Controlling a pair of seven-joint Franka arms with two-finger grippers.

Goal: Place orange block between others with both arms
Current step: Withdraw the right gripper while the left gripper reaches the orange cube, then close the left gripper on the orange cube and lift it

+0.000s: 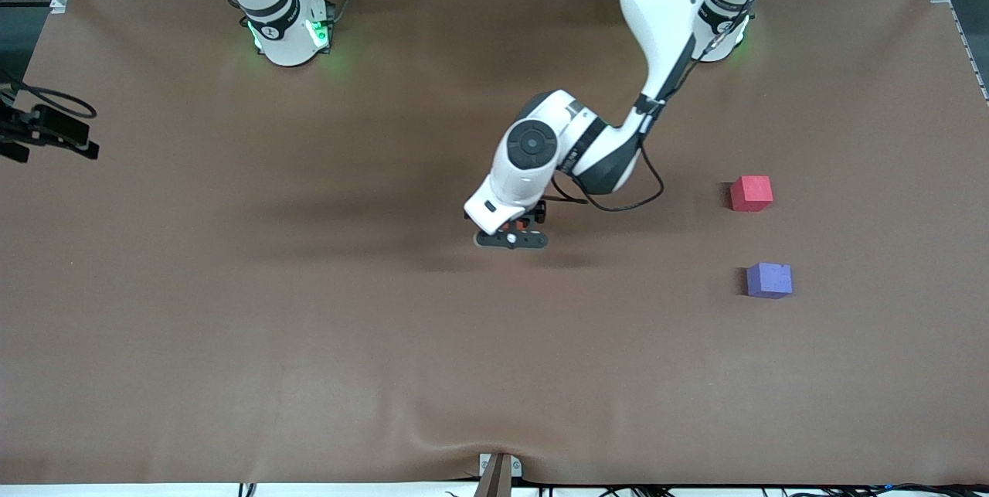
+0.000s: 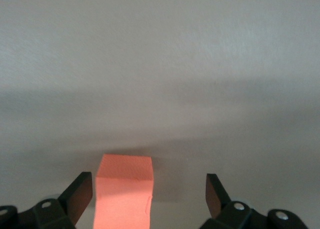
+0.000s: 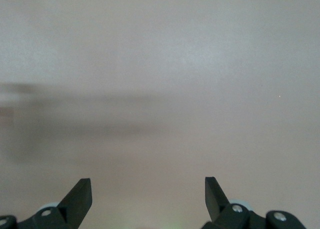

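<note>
The orange block sits on the brown counter near its middle, directly under the left hand. In the front view the block is almost wholly hidden by that hand; only a sliver of orange shows by the black fingers. The left wrist view shows it plainly: the block lies between the two spread fingers, close to one of them and well clear of the other, with neither finger touching it.

Going across the front view from the right arm's end: the right hand is partly cut off at the far left edge of the front view, and its wrist view shows its fingers spread wide over bare counter, holding nothing. The right arm waits, with its green-lit base and lower links showing at the top of the front view.

Next comes the left arm, which reaches from its base down to the counter's middle, its hand wide open and low over the orange block.

Toward the left arm's end of the counter stand the two other cubes, well apart from the orange block. The pinkish-red cube lies farther from the front camera; the purple-blue cube, with a small notch in its top edge, lies nearer, with a gap of bare counter between them.
</note>
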